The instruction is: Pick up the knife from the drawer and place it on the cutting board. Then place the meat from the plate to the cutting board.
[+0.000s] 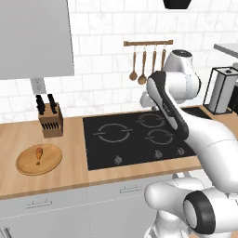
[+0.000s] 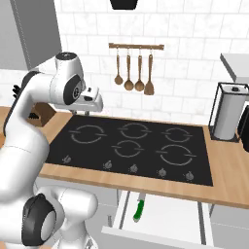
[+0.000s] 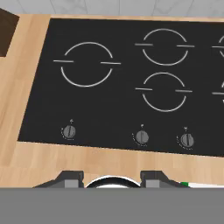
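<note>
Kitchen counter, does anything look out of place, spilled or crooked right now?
Nothing is spilled or damaged. The one thing out of its usual state is the drawer under the cooktop, which stands pulled open with the knife lying inside. The meat sits on the plate, and the knife block stands upright.

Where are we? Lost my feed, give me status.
Hand empty, up over the cooktop. Knife lying in the open drawer. Meat on the plate. Nothing blocking the drawer.
</note>
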{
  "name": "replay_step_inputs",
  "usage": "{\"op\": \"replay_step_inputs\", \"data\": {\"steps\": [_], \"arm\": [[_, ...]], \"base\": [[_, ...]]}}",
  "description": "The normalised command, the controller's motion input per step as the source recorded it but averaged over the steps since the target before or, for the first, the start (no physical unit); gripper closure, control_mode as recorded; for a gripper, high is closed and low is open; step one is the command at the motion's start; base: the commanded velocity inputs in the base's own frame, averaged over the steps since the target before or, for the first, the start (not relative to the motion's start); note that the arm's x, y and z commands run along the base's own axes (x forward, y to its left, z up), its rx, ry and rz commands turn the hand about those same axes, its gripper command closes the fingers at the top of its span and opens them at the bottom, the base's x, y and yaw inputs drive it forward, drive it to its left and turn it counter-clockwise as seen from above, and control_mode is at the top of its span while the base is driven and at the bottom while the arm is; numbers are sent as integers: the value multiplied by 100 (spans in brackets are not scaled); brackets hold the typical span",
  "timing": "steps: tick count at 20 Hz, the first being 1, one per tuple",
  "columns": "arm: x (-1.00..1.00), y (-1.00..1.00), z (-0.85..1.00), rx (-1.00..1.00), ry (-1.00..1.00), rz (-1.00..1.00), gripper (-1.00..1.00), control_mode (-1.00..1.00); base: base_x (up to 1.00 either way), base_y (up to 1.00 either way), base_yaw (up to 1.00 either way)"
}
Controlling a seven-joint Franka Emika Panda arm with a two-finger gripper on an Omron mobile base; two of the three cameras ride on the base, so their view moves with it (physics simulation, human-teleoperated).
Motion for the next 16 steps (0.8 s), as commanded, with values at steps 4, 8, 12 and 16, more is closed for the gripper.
{"op": "replay_step_inputs", "data": {"steps": [4,8,12,16], "arm": [[-21,0,0,0,0,0,-100,-100],[-62,0,-4,0,0,0,-100,-100],[-62,0,-6,0,0,0,-100,-100],[-69,0,-6,0,-2,0,-100,-100]], "base": [[0,0,0],[0,0,0],[0,0,0],[0,0,0]]}}
